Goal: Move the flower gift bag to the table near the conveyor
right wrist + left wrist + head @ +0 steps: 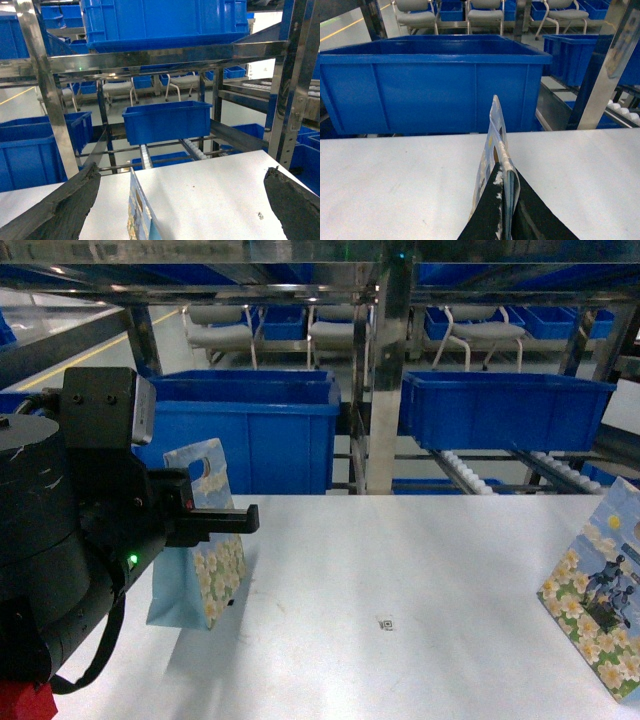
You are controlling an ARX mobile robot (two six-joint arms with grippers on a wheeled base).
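Left claw (506, 210) clamped on unlettered flower gift bag (205, 540) above table (400, 570); right claw (180, 210) agape.

The white table (420, 570) carries one flowered bag, on the right (600, 610)

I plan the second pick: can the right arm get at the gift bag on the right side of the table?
Probably yes. That gift bag stands between the open fingers of the right claw, and the table around it looks bare.
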